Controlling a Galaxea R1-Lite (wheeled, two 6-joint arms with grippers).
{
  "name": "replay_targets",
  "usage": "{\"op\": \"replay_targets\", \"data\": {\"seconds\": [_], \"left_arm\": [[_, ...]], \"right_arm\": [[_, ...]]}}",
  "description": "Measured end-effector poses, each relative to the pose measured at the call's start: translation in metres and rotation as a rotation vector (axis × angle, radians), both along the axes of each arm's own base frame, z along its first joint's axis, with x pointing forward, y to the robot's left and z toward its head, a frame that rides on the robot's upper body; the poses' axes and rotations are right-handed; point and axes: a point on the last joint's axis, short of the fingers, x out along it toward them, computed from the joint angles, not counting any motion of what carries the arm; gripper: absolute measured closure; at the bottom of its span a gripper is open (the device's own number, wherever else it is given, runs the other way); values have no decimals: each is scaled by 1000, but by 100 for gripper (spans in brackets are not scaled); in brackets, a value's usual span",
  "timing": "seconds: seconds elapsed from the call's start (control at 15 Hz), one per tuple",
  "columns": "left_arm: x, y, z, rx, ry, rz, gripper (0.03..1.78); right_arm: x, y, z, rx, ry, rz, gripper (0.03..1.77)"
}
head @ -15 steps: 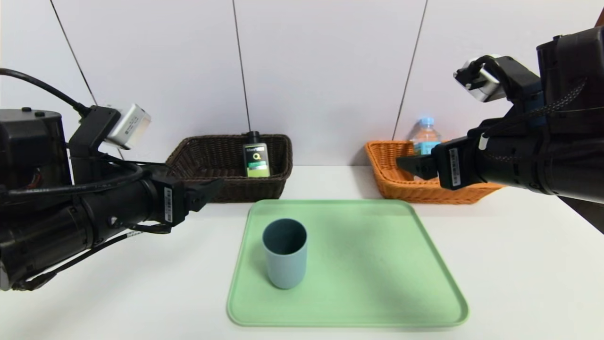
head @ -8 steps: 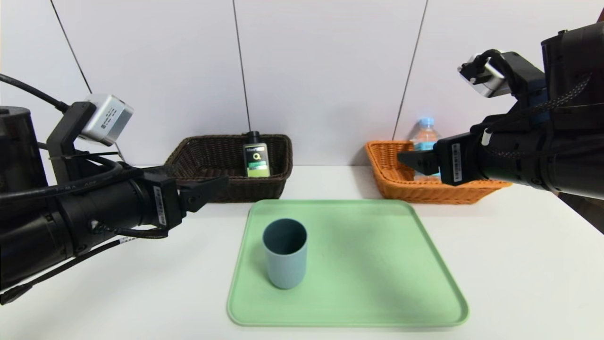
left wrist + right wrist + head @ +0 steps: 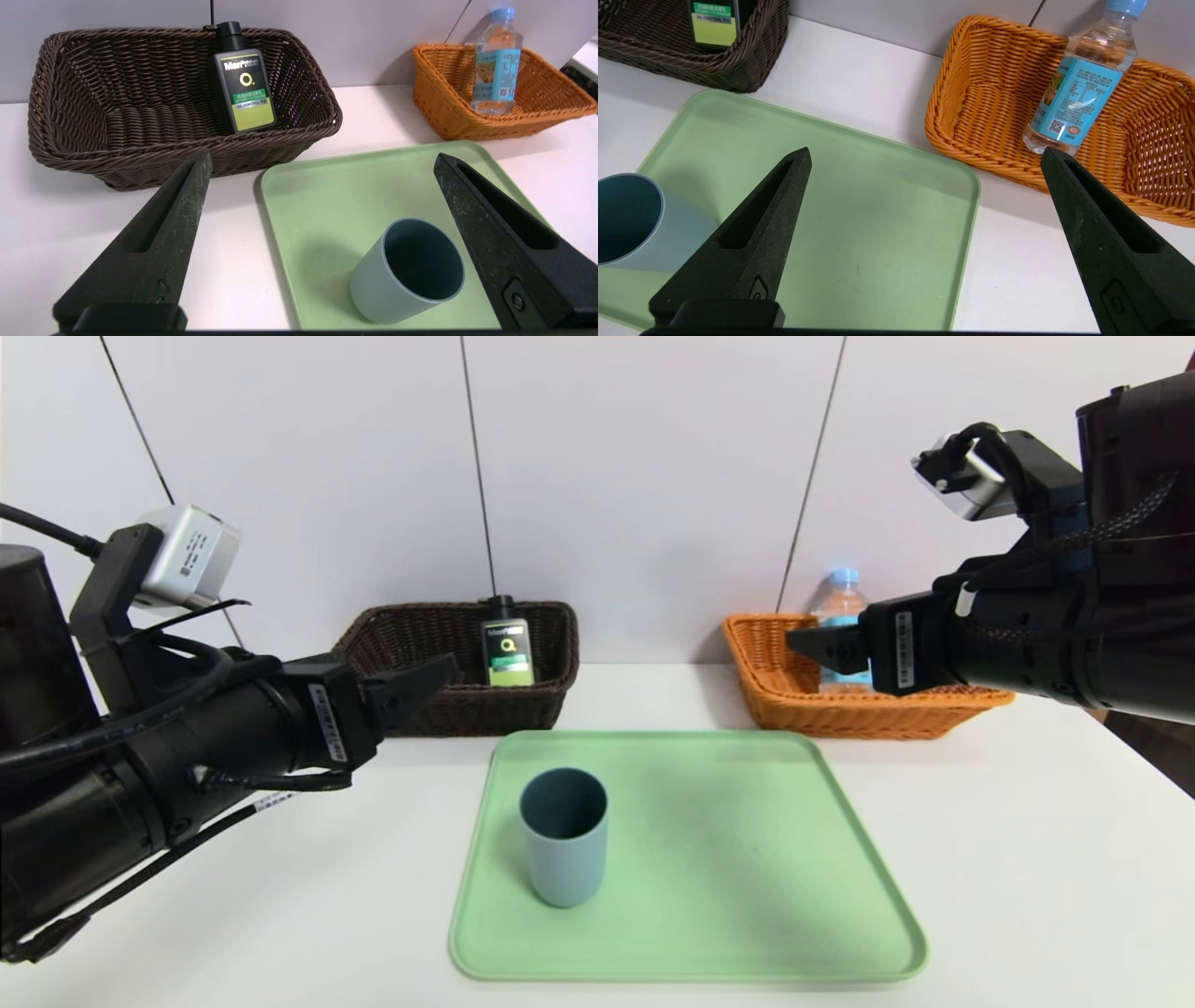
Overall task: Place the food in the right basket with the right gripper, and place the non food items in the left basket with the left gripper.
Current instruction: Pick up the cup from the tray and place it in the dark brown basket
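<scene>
Water bottle (image 3: 840,616) stands upright in the orange basket (image 3: 794,695) at the far right, so by the look of it the food half of the job is done. Over at the far left, the black pump bottle (image 3: 506,649) leans against the back wall of the dark brown basket (image 3: 439,705), sorted too. That leaves the blue-grey cup (image 3: 563,835), upright on the green tray (image 3: 747,859) in the near middle of the white table (image 3: 1027,859), toward the tray's left side. It's a non-food item, so it belongs to the left arm.

And the left gripper (image 3: 322,163) is well set for it: raised above the table at the left, pointing level toward the far side, fingers spread wide with nothing between them. In the left wrist view the cup sits low between those open fingers, nearer one of them, which suggests an approach is being lined up; the gripper is well apart from the cup and would need to come down and in.

The right gripper (image 3: 924,156) hangs high in front of the orange basket, also wide open and empty. With its bottle delivered, it has no obvious work left.

The count: two baskets, one tray, one water bottle, one pump bottle, one cup, two grippers. Two of three items binned, one to go.
</scene>
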Motion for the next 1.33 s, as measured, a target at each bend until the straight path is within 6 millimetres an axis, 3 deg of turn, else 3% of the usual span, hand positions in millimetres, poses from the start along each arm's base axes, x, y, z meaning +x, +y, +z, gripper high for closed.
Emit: {"op": "replay_targets", "data": {"seconds": [0.33, 0.67, 0.93, 1.33], "left_arm": [[4, -1, -7, 32, -14, 22, 12], [-3, 11, -30, 331, 110, 148, 12], [-14, 18, -40, 420, 141, 124, 12], [-39, 22, -47, 473, 197, -29, 12]], "right_arm": [[0, 0, 1, 1, -3, -4, 11], [-8, -18, -4, -65, 84, -48, 11], [-21, -40, -4, -112, 179, -104, 11], [-37, -56, 2, -74, 170, -154, 10]]}}
